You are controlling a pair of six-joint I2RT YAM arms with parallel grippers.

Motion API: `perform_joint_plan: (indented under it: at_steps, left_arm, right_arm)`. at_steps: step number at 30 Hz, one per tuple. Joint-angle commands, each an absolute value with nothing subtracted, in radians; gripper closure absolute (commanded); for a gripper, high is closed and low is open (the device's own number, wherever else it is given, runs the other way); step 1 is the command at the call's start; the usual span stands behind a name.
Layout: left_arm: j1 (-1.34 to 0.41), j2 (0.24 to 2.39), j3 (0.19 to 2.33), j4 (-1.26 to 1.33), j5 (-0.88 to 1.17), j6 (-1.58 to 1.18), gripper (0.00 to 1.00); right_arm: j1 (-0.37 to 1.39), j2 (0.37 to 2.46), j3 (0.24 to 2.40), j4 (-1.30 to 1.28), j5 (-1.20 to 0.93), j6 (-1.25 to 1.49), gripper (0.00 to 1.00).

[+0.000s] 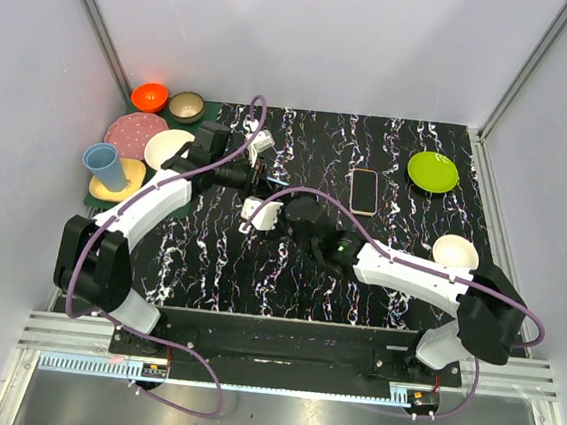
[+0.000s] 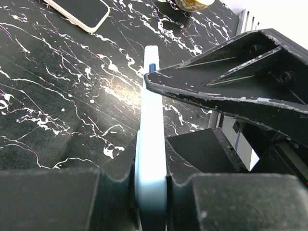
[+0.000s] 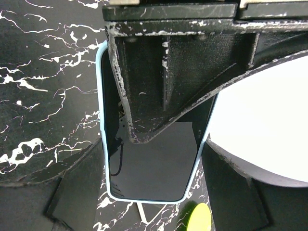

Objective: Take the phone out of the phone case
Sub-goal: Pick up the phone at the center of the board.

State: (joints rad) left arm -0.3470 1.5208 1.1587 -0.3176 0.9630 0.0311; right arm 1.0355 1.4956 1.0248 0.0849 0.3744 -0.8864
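Pale blue, round-cornered phone case: a thin rim around a glossy black face that mirrors the hardware above it. I cannot tell whether that face is the phone's screen. Seen edge-on it is a slim pale slab with one small dark blue side button. No lettering on it is legible to me.

Position: held on edge over the black, white-veined marble-pattern bench, near its middle and a little toward the left edge.

My left end effector is closed tight across the case's thickness, one pad on each face. My right end effector is opening across the case's width, jaws wide, a finger against each long side.

Count:
- One case in hand.
- One dark phone with a cream rim, lying flat toward the far edge, right of centre, apart from both arms.
- Far left corner: orange bowl, tan bowl, pink speckled plate, cream plate, light blue cup and yellow plate.
- Toward the far right corner: one lime green plate.
- Right edge: one white bowl.
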Motion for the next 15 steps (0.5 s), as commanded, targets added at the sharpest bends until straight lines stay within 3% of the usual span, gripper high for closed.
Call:
perform_joint_plan:
  at_steps: [1,3,15]
  left_arm:
    - [-0.344,1.491,1.204,-0.334,0.913,0.089,1.00]
    - [-0.341,1.482,1.203,-0.334,0.910,0.092,1.00]
    - [-0.282,1.424,1.207,-0.327,0.960,0.077,1.00]
  right_arm:
    - [1.046,1.430,1.063,0.111,0.375,-0.861,0.15]
    - [1.045,1.416,1.083,0.066,0.336,-0.841,0.00]
    - [0.915,1.281,1.246,-0.354,-0.101,-0.643,0.00]
